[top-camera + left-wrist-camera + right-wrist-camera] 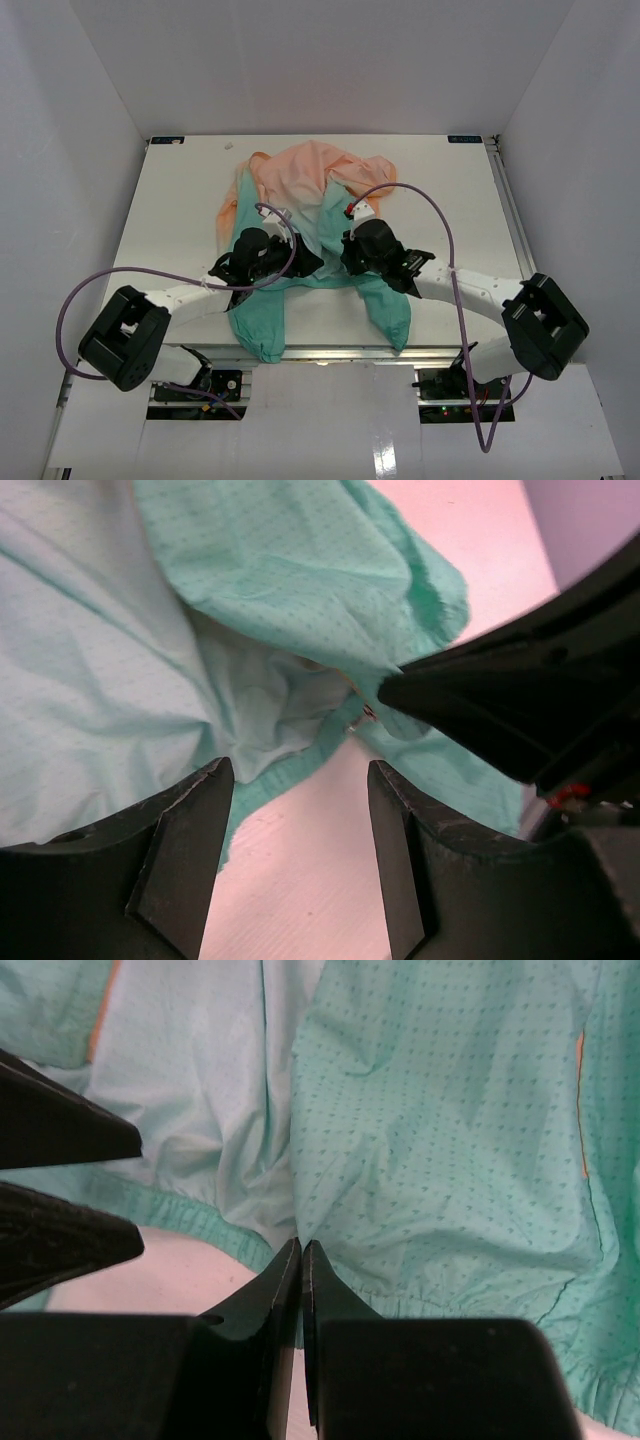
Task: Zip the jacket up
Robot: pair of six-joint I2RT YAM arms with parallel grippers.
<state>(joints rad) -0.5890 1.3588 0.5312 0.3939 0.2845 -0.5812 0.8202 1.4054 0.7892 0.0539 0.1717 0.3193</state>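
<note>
From above, the jacket (310, 180) lies crumpled on the white tabletop (170, 210), peach end far and teal hem (320, 283) nearest the arms. The left end effector (292, 262) and right end effector (350, 250) meet at the hem's middle. With the fabric this bunched, a pull would likely drag the whole garment rather than run the zipper. In the left wrist view, the left fingers stand spread over bare tabletop and hold nothing, while the right tip touches a small metal zipper piece (362, 714). Nothing anchors the hem, so it could slide. In the right wrist view, the right fingers are pressed together at the hem's edge. I cannot tell whether they caught zipper, cloth or nothing, so a slip seems possible. No brand, label or readable writing shows in any of the 3 views.
</note>
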